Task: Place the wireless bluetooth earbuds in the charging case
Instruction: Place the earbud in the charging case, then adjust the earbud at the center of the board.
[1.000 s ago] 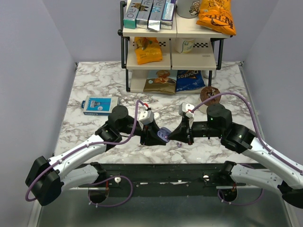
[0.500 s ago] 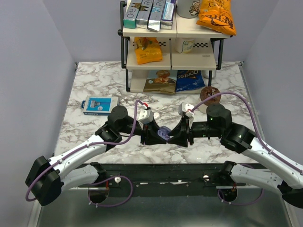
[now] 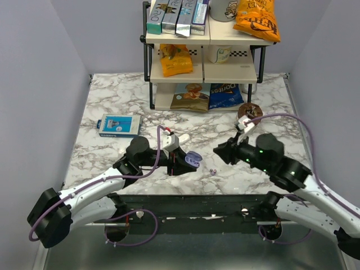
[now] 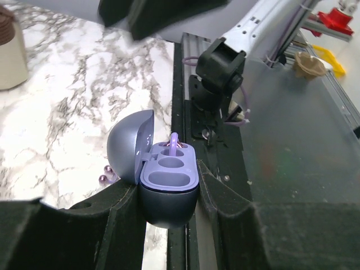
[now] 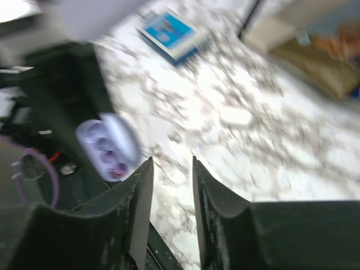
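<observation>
My left gripper [image 3: 181, 162] [image 4: 169, 184] is shut on the lavender-blue charging case [image 3: 192, 158] [image 4: 167, 185], holding it by its lower shell with the lid swung open. One purple earbud [image 4: 174, 144] stands in the case's far slot, and the near slot shows empty. Another earbud [image 3: 212, 170] [image 4: 107, 177] lies on the marble just right of the case. My right gripper [image 3: 221, 151] [image 5: 171, 161] hovers open to the right of the case with nothing between its fingers. The right wrist view is blurred, with the case [image 5: 108, 145] at its left.
A blue box [image 3: 118, 125] [image 5: 171, 34] lies at the left of the marble table [image 3: 112, 101]. A three-tier shelf rack [image 3: 202, 62] with snack bags stands at the back. A brown-topped cup [image 3: 249, 111] is behind the right arm. The black mounting rail [image 3: 185, 205] runs along the near edge.
My right gripper has opened and drawn back to the right, away from the case. The left gripper, still shut on the case, has shifted slightly. An earbud lies uncovered on the marble.
</observation>
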